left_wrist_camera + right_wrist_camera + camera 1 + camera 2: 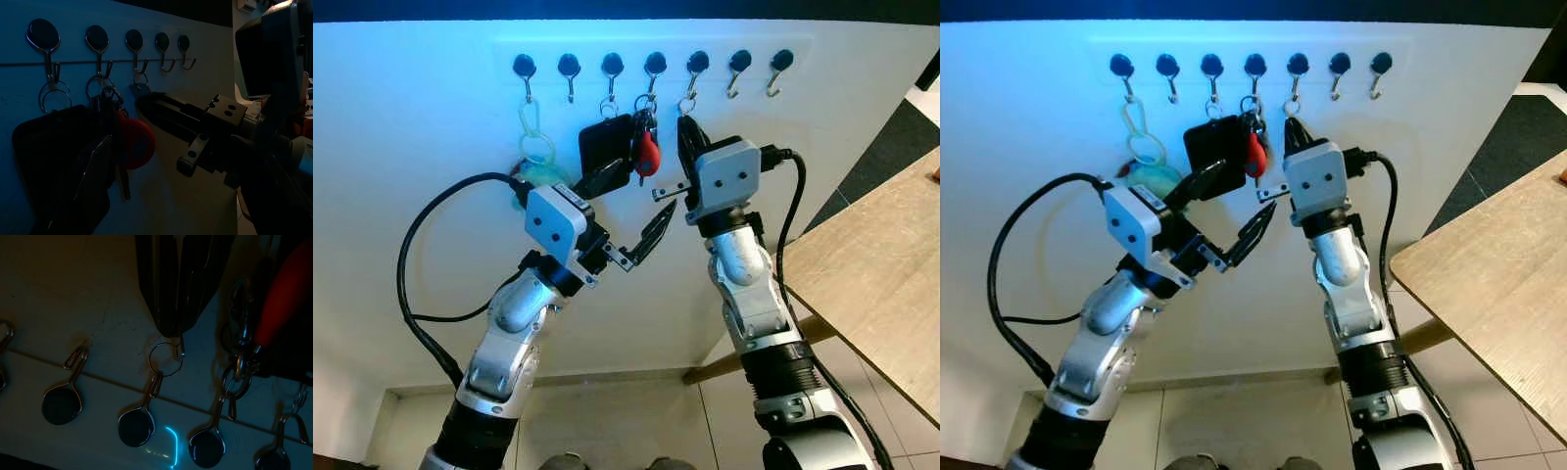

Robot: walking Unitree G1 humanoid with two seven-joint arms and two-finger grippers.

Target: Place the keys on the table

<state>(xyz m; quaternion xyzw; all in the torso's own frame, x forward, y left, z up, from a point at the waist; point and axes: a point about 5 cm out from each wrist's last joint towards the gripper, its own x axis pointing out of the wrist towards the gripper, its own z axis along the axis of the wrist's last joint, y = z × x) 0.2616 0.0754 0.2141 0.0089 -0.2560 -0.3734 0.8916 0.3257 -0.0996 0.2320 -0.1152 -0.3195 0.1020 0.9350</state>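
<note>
Left gripper gaped beside red-fobbed keys at twelve o'clock; right gripper closed

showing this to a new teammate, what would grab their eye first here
Both silver arms reach up to a row of wall hooks, where a bunch of keys with a red tag hangs beside a black pouch. The left gripper is open just below them; the right gripper sits on a key ring next hook over. A wooden table waits at right.
</note>
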